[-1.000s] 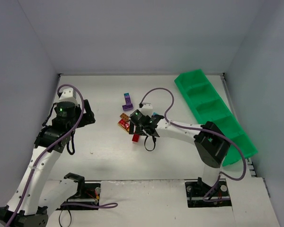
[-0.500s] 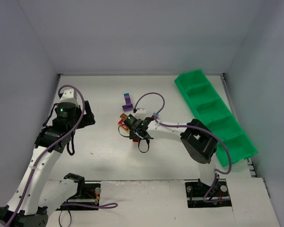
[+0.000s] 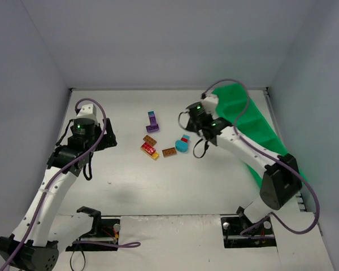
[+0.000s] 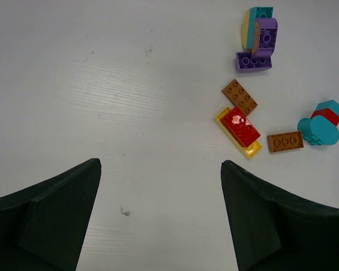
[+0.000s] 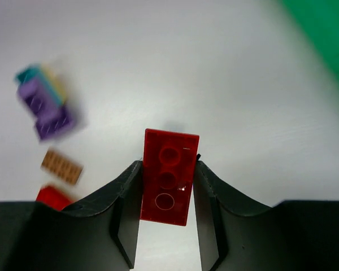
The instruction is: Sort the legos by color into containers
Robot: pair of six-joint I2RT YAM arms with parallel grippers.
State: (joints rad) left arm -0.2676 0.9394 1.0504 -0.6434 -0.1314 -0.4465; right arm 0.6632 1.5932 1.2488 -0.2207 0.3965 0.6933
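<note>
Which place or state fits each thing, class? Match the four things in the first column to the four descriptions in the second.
1. left gripper
2. right gripper
3. green tray
4. yellow brick

A. shut on a red brick
B. along the right side of the table
C. open, holding nothing
D. lying under a second red brick

Pairs: 1-C, 2-A, 3-B, 4-D

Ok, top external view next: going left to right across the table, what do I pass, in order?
left gripper → purple brick stack → lone brown brick → teal piece → green tray
</note>
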